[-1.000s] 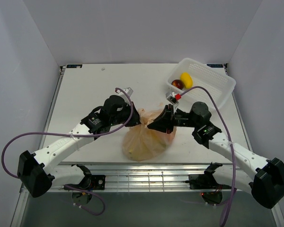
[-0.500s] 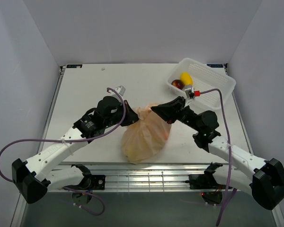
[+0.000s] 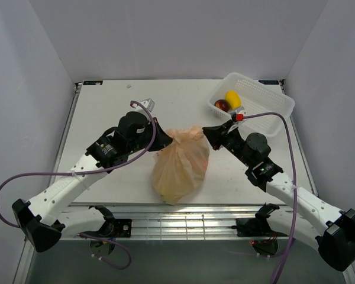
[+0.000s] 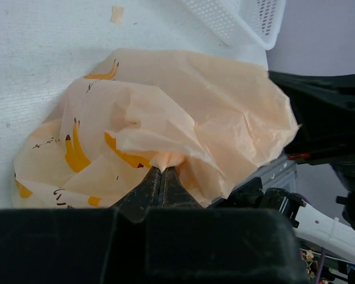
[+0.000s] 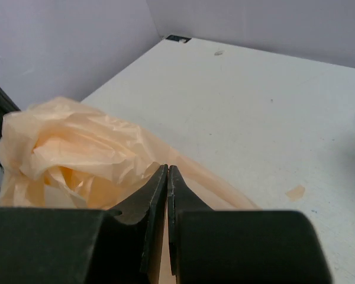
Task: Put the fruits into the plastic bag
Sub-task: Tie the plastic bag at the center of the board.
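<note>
Plastic bag, thin, crumpled and peach-orange with yellow banana prints, hangs bulging from the left hand over the bench near its front edge, gathered to a peak on top. Left hand pinches a fold of film at the peak's left side. Right hand, fingers pressed together, is just right of the peak; I cannot tell whether it grips film. Beyond the bag to the right, a white basket holds a yellow fruit and a dark-red fruit.

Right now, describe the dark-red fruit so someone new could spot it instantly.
On the table, look to the far right corner, where a white lattice basket sits. Two fruits lie at the end nearer the table's centre: the dark-red fruit is the round one, unlike the elongated yellow fruit beside it.
</note>
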